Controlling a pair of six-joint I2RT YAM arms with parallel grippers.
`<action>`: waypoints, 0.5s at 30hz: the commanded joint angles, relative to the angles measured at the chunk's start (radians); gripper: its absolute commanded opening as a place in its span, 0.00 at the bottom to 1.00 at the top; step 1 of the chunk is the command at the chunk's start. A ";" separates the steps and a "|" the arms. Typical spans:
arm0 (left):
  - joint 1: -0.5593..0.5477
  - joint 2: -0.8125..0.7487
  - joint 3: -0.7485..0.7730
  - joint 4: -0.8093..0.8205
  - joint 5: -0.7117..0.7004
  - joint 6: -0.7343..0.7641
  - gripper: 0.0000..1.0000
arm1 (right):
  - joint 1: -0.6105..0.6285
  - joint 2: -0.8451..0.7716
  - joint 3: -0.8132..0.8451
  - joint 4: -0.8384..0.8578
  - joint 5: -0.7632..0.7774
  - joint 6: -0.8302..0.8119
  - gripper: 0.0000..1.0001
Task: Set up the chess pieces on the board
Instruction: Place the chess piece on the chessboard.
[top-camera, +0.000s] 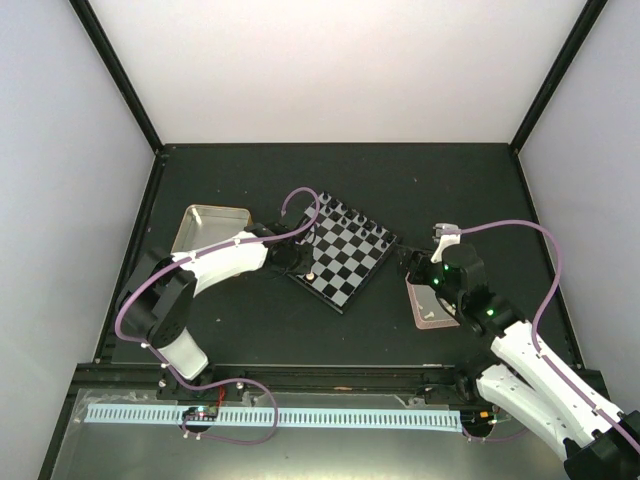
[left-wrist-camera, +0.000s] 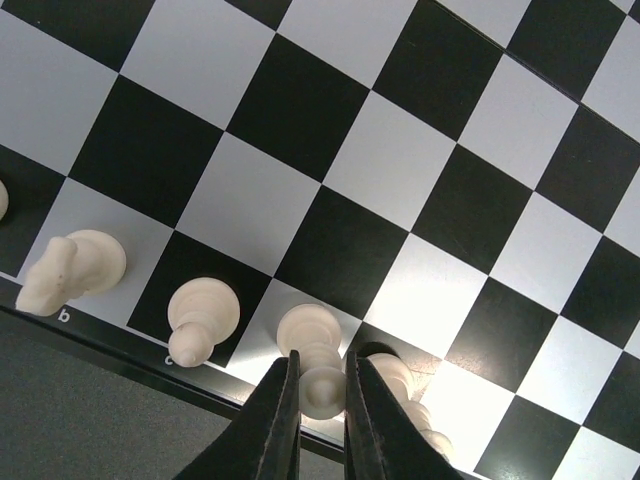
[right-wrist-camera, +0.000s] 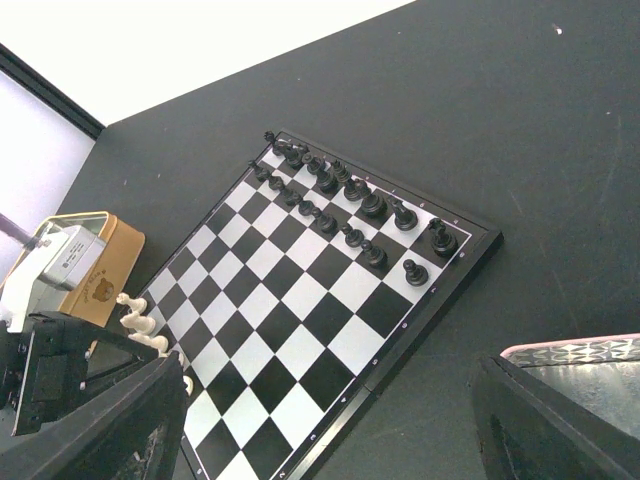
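Gently now, with my left gripper (left-wrist-camera: 320, 375) clamped on a cream-white piece (left-wrist-camera: 309, 330) standing in the edge row of the board (left-wrist-camera: 400, 160), I'd let go and lift straight up, sparing the close neighbour (left-wrist-camera: 398, 375), right gripper (right-wrist-camera: 330, 420) idle and open.

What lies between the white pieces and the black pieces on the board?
Only bare squares of the board: the right wrist view shows nothing standing between the white pieces and the black pieces.
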 joint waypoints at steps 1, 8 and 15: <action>0.005 -0.016 0.011 -0.056 -0.021 0.002 0.08 | 0.003 -0.005 -0.012 0.010 0.018 0.010 0.78; 0.005 -0.029 0.004 -0.076 -0.012 0.000 0.10 | 0.003 -0.008 -0.012 0.009 0.019 0.012 0.78; 0.005 -0.026 0.012 -0.051 0.018 0.008 0.20 | 0.003 -0.015 -0.011 0.000 0.025 0.014 0.78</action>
